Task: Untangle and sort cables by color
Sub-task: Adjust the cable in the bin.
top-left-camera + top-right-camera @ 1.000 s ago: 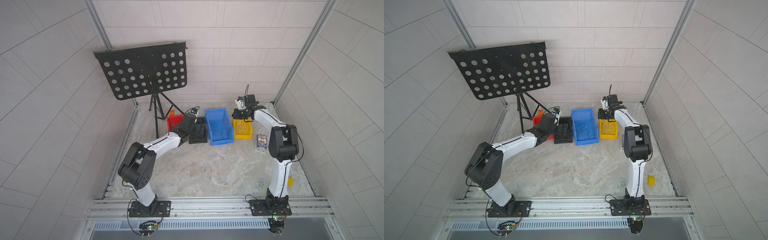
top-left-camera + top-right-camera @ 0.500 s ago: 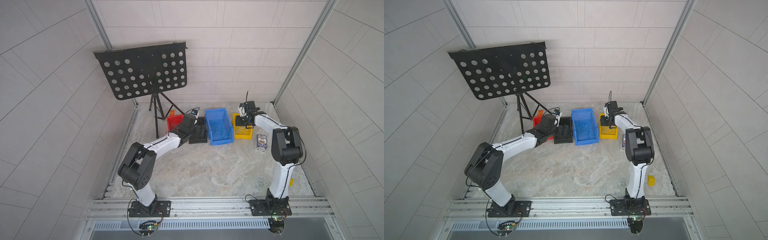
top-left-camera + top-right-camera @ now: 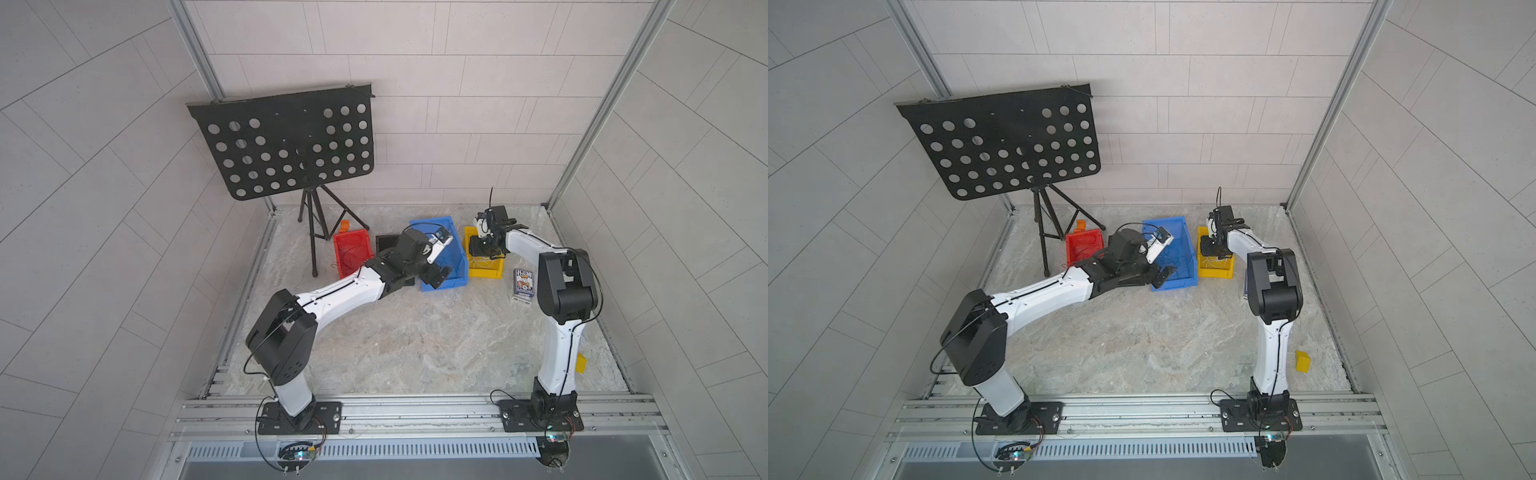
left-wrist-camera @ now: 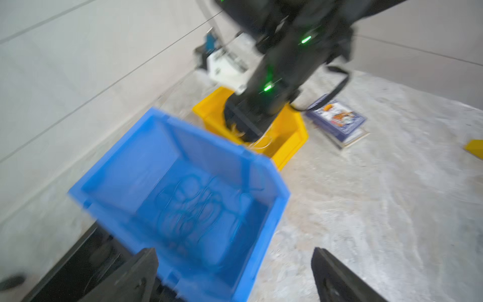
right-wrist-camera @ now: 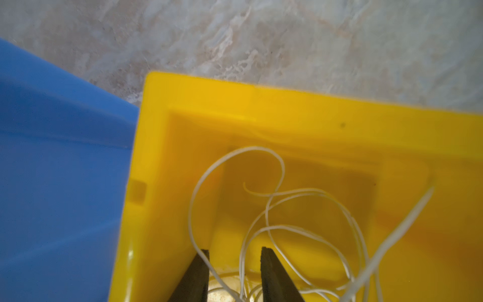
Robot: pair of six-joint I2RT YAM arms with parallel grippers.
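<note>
Right end effector [image 5: 234, 251] lowered inside the small yellow plastic bin [image 5: 287, 104], its jaws a little apart. Thin white cables [image 5: 287, 227] lie looped on the bin floor. One strand runs up through the gap between the jaws and another passes just beside a fingertip; neither is visibly clamped.

Left end effector [image 4: 233, 251] held over the near end of the large blue plastic bin [image 4: 277, 209], jaws spread wide and empty. A tangle of thin blue cables [image 4: 188, 209] rests on this bin's floor; the wrist view is blurred.

In both top views the bins stand in a row at the far side of the marbled worktop [image 3: 415, 340]: red plastic bin [image 3: 351, 253] holding thin red strands, black bin [image 3: 390, 241] partly hidden by the left arm, blue bin, then yellow bin, the last two nearly touching. A boxed deck of playing cards [image 3: 523, 284] lies just beside the yellow bin.
</note>
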